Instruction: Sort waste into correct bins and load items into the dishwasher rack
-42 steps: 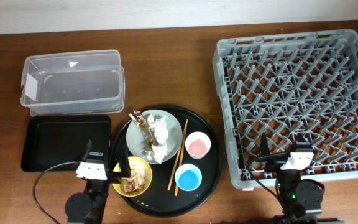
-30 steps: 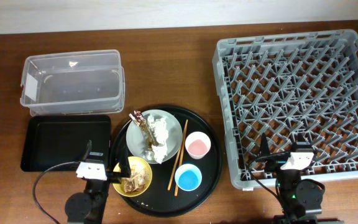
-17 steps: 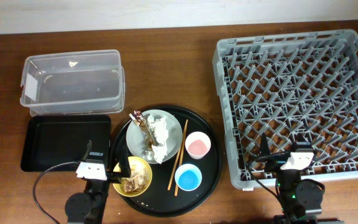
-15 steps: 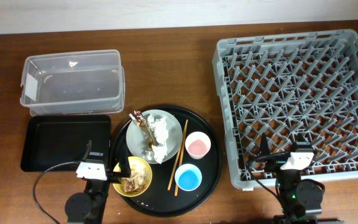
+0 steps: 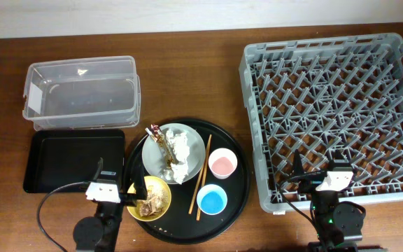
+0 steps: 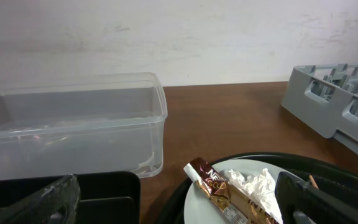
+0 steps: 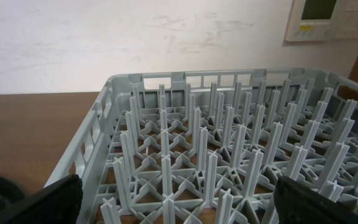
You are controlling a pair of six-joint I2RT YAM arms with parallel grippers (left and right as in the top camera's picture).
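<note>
A pale plate [image 5: 165,150] on the round black serving tray [image 5: 235,187] carries crumpled white napkins [image 5: 178,147] and a brown-and-white wrapper [image 5: 161,139]; the wrapper [image 6: 213,184] and napkins [image 6: 252,184] also show in the left wrist view. A yellow bowl [image 5: 161,190] holds brown food scraps [image 5: 150,204]. A pink cup [image 5: 222,164], a blue cup [image 5: 212,201] and wooden chopsticks [image 5: 201,176] lie on the same tray. The clear tub [image 5: 81,92] and the shallow black tray [image 5: 72,159] stand at the left. The grey rack [image 5: 333,112] is at the right. My left gripper [image 5: 118,184] is open and empty over the bowl's left edge. My right gripper [image 5: 324,170] is open and empty over the rack's front edge.
A small white label is stuck on the clear tub's left wall. The rack's upright pegs [image 7: 229,155] fill the right wrist view. A pale wall with a control panel [image 7: 331,17] stands behind the table. Bare brown wood [image 5: 201,77] lies between the tub and the rack.
</note>
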